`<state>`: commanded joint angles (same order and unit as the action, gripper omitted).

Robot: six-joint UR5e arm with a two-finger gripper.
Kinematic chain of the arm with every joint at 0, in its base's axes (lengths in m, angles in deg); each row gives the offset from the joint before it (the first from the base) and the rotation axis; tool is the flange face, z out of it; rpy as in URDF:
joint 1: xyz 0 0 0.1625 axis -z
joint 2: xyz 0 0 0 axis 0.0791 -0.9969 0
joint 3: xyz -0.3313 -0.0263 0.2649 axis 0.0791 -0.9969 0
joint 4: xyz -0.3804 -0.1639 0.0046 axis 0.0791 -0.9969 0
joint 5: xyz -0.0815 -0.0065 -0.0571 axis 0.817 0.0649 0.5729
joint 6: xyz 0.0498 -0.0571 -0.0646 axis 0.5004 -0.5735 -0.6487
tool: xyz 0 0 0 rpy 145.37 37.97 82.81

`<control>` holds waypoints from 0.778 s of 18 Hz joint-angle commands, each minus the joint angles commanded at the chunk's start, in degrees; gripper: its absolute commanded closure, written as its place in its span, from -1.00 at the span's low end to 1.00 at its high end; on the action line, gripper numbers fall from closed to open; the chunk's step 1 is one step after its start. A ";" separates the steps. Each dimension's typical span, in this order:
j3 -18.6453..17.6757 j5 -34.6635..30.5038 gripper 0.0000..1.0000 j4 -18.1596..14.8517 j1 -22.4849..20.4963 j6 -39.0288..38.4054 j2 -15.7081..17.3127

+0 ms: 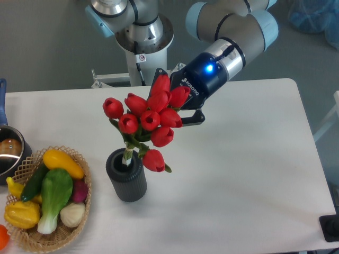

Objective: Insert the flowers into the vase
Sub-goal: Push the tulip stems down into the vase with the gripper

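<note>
The flowers (144, 119), a bunch of red tulip buds on green stems, stand with their stems inside the mouth of the vase (127, 177). The vase is dark grey, ribbed and upright on the white table. The bunch leans up and to the right. My gripper (169, 101) is right behind the buds, above and to the right of the vase. One black finger (195, 118) shows at the lower right of the buds and another behind the topmost buds. The gripper is closed on the bunch. The buds hide the fingertips.
A wicker basket (79, 209) with toy vegetables stands just left of the vase. A metal pot (9, 151) sits at the left edge. The arm's base (140, 37) is behind the table. The table's (249, 174) front edge runs along the bottom.
</note>
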<state>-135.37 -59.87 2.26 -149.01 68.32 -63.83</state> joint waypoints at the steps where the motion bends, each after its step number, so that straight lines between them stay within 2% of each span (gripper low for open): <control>1: 0.00 -0.53 0.91 0.00 0.52 0.44 -0.18; 10: -0.61 -1.59 0.85 0.00 1.84 0.62 -1.50; 14: -1.93 -6.50 0.82 0.26 4.03 0.80 -1.76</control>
<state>-137.30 -66.37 2.52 -144.97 69.11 -65.59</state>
